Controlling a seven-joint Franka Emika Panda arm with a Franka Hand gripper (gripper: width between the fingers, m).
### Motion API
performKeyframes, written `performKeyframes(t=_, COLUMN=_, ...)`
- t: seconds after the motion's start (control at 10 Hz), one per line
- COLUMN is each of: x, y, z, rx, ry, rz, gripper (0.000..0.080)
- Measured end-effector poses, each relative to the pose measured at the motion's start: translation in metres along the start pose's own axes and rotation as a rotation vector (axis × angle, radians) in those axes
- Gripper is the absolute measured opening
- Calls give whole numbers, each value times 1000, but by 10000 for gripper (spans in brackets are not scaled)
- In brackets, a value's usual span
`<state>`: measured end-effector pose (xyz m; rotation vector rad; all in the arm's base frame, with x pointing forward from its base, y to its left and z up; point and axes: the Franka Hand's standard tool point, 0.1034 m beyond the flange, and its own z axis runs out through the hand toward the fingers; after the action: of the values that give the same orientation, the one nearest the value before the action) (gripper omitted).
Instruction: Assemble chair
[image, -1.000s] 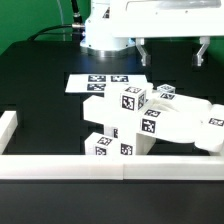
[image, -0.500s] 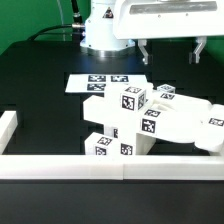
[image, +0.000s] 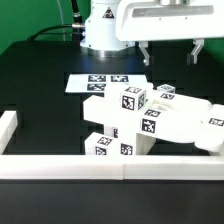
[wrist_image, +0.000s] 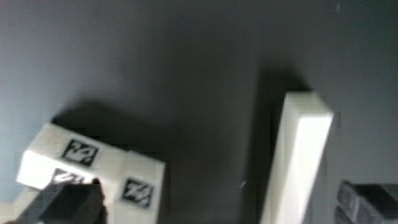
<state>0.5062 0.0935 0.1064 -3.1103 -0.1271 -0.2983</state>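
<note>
The chair (image: 150, 120) lies in chunky white tagged pieces, clustered near the front rail in the exterior view. My gripper (image: 170, 52) hangs well above and behind that cluster, open, with nothing between its fingers (image: 144, 52). In the wrist view the gripper (wrist_image: 217, 207) shows only as one dark finger at each side of the picture, wide apart. Beneath it is dark table, with a long white bar (wrist_image: 302, 150); I cannot tell whether this is a chair piece.
The marker board (image: 100, 83) lies flat behind the chair pieces, and a tagged chair piece shows in the wrist view. A low white rail (image: 110, 166) runs along the front and another (image: 8, 128) along the exterior view's left. The arm's base (image: 100, 35) stands at the back.
The hand has shifted very slightly at the top of the exterior view. Its jaws stay wide, and the chair pieces have not moved.
</note>
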Motion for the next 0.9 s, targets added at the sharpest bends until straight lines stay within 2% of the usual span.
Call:
performKeyframes(t=0.1, x=-9, y=0, z=3, rx=3, ry=-15, rz=-83, gripper=649)
performKeyframes(t=0.2, x=-11, y=3, z=4, rx=6, ry=-22, rz=-97, gripper=649)
performKeyframes(t=0.4, x=-24, y=-1, z=2, rx=11, ry=-28, rz=-85, gripper=649)
performKeyframes(t=0.7, x=-35, y=-2, z=5, rx=7, ry=-27, rz=-136, gripper=649)
performKeyframes(t=0.9, x=-39, y=-8, z=17, rx=-3, ry=-23, rz=-300, gripper=649)
